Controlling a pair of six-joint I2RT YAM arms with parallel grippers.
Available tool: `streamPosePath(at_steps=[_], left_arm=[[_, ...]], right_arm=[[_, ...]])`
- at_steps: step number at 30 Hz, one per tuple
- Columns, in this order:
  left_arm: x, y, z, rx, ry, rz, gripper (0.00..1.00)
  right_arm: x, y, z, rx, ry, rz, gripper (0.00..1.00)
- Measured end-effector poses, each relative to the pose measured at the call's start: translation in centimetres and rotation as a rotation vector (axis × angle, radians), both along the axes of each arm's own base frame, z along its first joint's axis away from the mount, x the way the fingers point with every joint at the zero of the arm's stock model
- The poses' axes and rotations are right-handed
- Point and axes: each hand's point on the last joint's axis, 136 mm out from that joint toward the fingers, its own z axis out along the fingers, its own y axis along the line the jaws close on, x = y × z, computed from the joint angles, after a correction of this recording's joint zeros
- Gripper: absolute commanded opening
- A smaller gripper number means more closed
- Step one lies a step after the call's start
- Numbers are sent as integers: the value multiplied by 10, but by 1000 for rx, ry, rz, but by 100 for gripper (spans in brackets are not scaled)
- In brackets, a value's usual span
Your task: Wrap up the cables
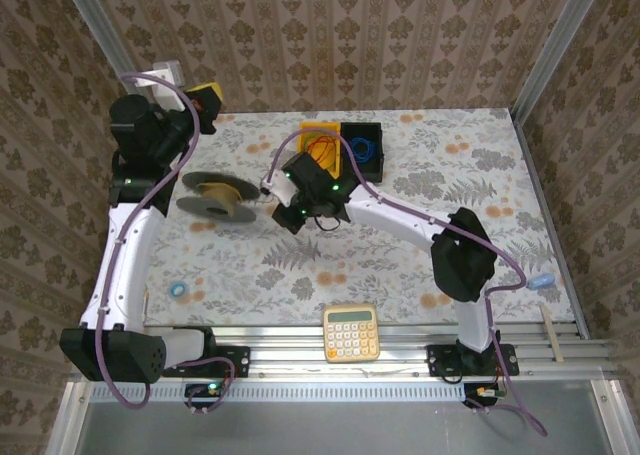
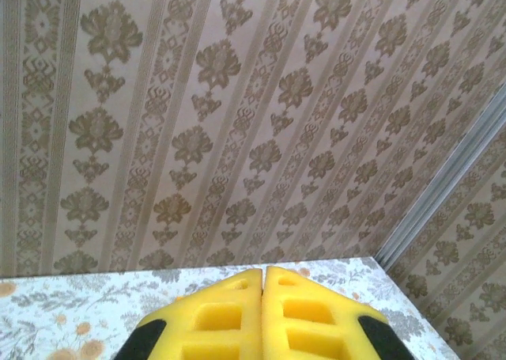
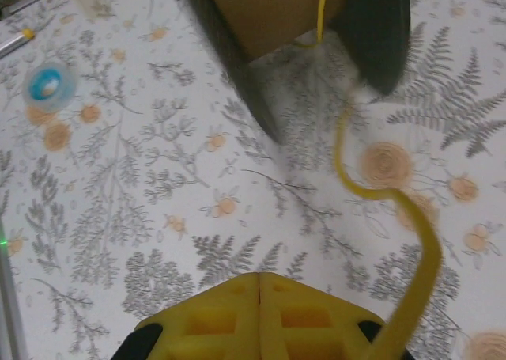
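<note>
Yellow cord (image 3: 429,253) — runs from spool (image 3: 277,12) toward right tool (image 3: 259,277).

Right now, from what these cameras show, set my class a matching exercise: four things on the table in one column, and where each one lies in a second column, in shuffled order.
Things
1. calculator
2. blue wire coil
3. yellow cord
4. red-orange wire coil

Places
A. in the black tray
B. hanging from the core of the spool
C. at the near edge of the table
D. in the yellow tray

Pairs: 1-C, 2-A, 3-B, 4-D
</note>
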Motion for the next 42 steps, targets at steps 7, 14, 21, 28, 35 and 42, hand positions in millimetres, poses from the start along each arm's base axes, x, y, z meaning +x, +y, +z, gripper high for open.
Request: streamPosePath(at_steps=[7, 14, 21, 28, 35, 42], left_arm=[[10, 16, -47, 11, 114, 42, 0], [2, 23, -69, 47, 187, 46, 0], [-10, 22, -122, 98, 354, 25, 0], [-18, 23, -152, 113, 446, 19, 6], [-22, 23, -171, 115, 487, 18, 12], [-28, 26, -187, 106, 522, 25, 40]], right_arm=[[15, -29, -27, -53, 37, -67, 0], [19, -47, -45, -85, 72, -100, 0], [22, -50, -46, -81, 81, -121, 6], [31, -61, -56, -107, 91, -157, 16], [40, -83, -83, -181, 136, -208, 50], [43, -87, -71, -190, 150, -219, 79]])
